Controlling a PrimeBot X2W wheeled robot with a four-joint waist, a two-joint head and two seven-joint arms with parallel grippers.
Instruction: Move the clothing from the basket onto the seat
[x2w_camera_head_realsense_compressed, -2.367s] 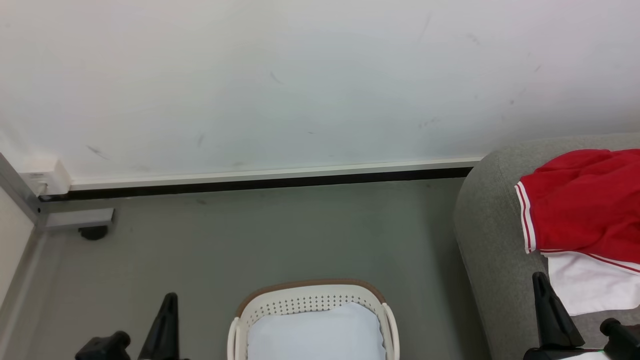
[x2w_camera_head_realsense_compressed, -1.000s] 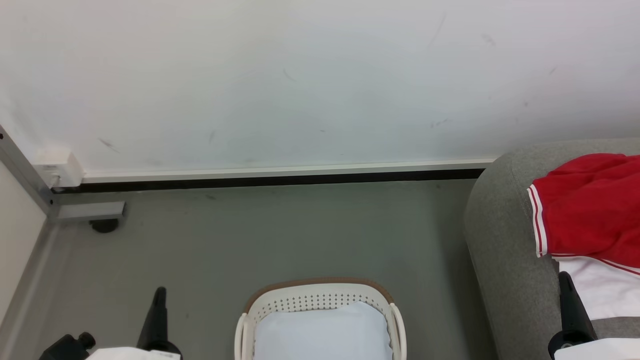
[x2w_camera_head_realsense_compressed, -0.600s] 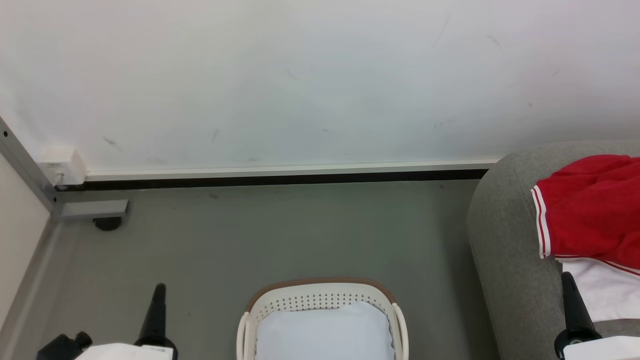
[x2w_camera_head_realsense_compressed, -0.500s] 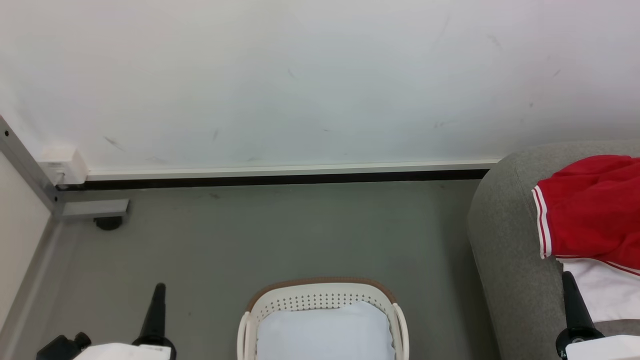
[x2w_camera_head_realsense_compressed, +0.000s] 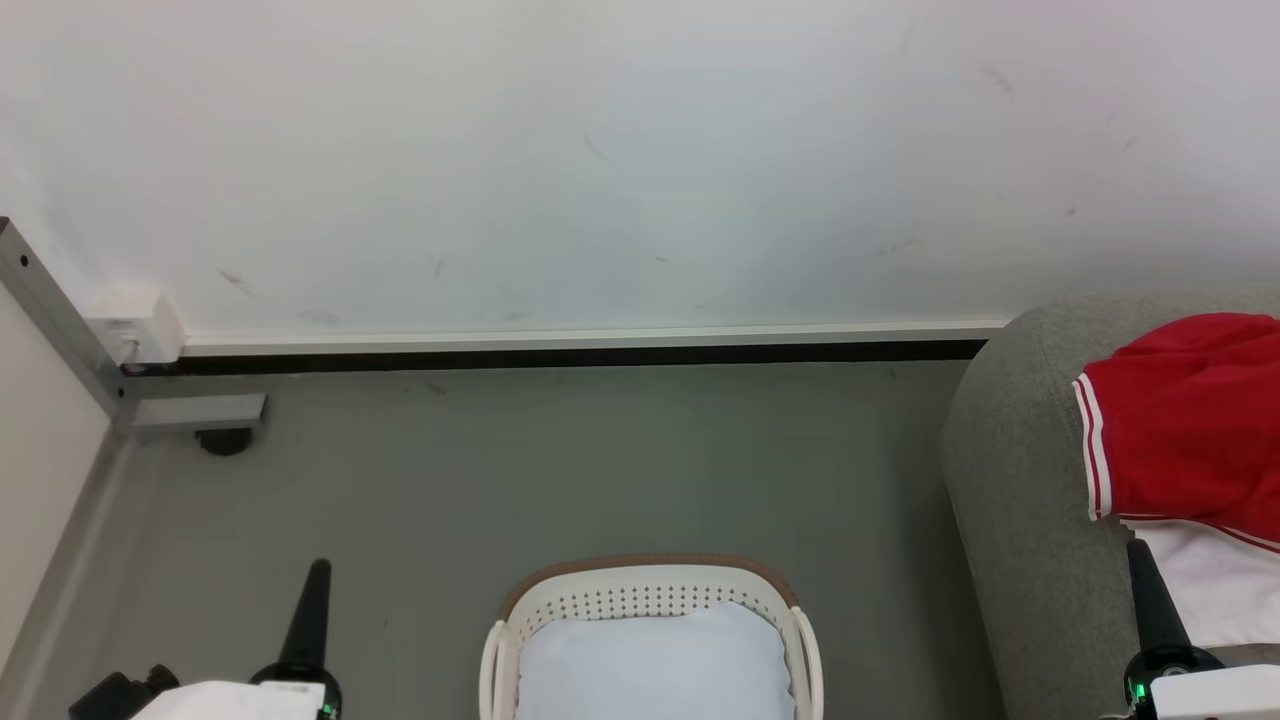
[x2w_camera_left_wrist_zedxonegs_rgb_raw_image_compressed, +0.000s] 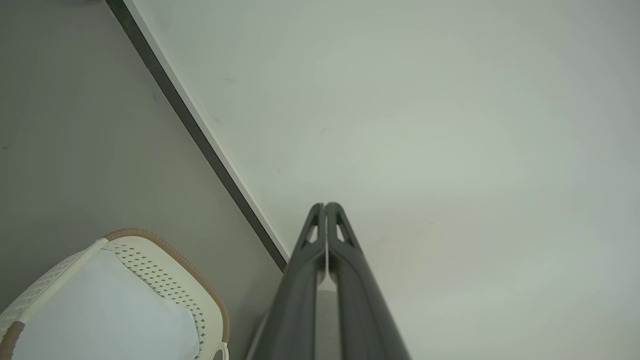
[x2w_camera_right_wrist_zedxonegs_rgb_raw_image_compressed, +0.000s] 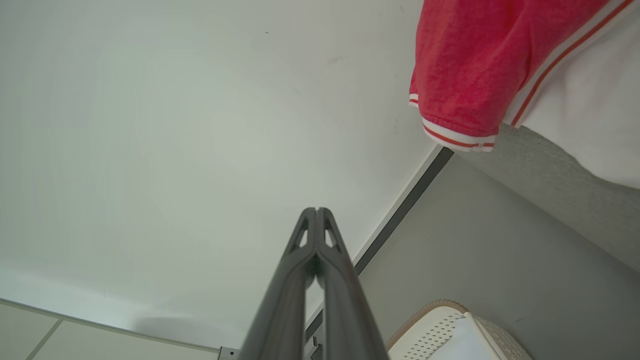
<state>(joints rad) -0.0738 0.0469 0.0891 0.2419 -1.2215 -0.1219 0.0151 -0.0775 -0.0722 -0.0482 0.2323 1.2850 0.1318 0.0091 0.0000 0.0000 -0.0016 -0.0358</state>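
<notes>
- The clothing (x2w_camera_head_realsense_compressed: 1185, 430) lies on the sofa (x2w_camera_head_realsense_compressed: 1005, 480) at the right edge of the head view: red cloth draped over the rounded end, a white panel below it, and a striped hem at its left edge.
- The basket (x2w_camera_head_realsense_compressed: 640, 582) stands on the floor (x2w_camera_head_realsense_compressed: 560, 470) between the two grippers. A pale cushion (x2w_camera_head_realsense_compressed: 650, 660) sits inside, and no red cloth shows in it. Whatever lies under the cushion is hidden.
- The left gripper (x2w_camera_left_wrist_zedxonegs_rgb_raw_image_compressed: 325, 206) has its fingers pressed together on nothing and points toward the wall (x2w_camera_head_realsense_compressed: 600, 150).
- The right gripper (x2w_camera_right_wrist_zedxonegs_rgb_raw_image_compressed: 316, 211) is likewise closed and empty, just beside the white panel.
- The cloth looks light, limp and not fragile — it should sag and bunch rather than keep a shape.
- A pinch on a raised fold or on the doubled hem would likely hold better than one on a flat single layer.
- Held by one edge, the rest would trail and could snag on the basket rim — a grip near the middle of the bunch seems safer.
- With the garment on the sofa, the task looks finished or nearly so.
</notes>
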